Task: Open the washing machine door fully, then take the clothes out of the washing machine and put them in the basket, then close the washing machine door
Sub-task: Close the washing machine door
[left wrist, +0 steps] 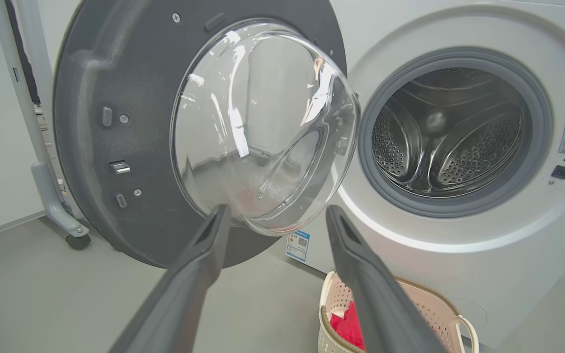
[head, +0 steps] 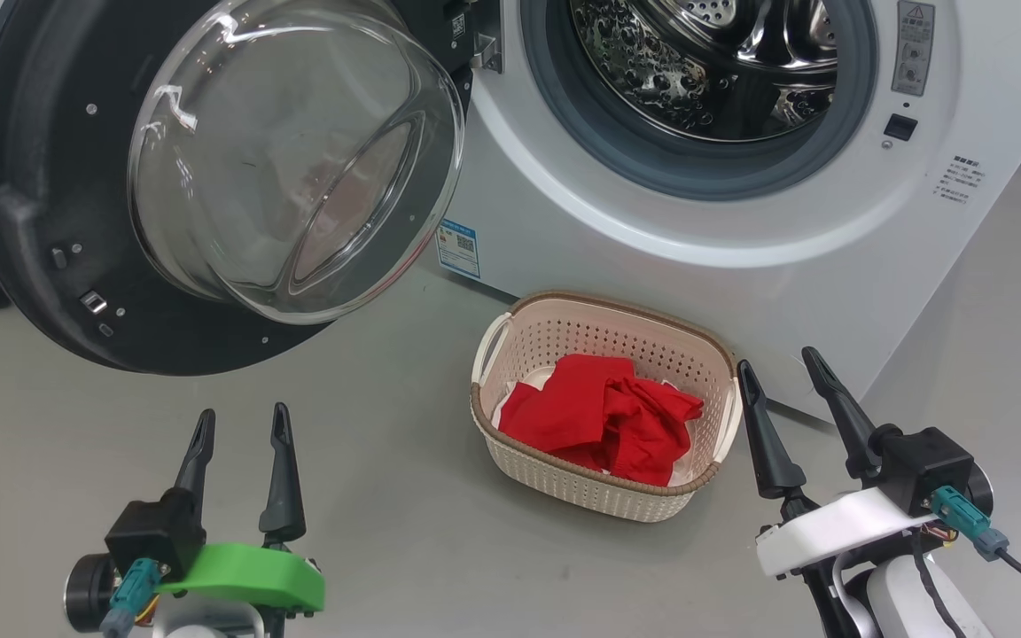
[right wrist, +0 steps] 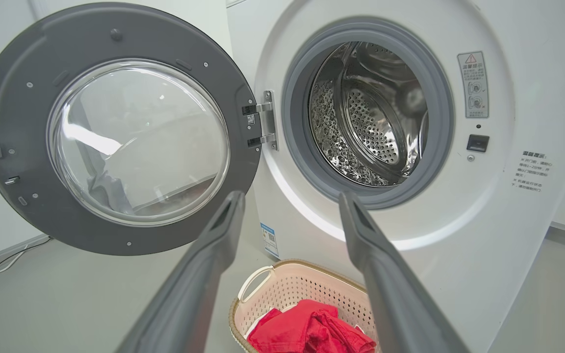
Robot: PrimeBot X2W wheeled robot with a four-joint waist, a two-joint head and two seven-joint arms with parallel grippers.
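Wide-open washing machine door (head: 32,221); clothes (head: 604,412) heaped in the basket (head: 599,505)

The basket is set on the floor (head: 386,514) just in front of the washing machine (head: 635,266), below its round port; the red clothes are piled inside it; the steel drum (head: 705,53) is seen through the port; the left end effector (head: 243,413) is held over the floor, left of the basket, its fingers apart and nothing gripped; the right end effector (head: 775,359) is held just beside the basket's right end, its fingers likewise apart and empty.
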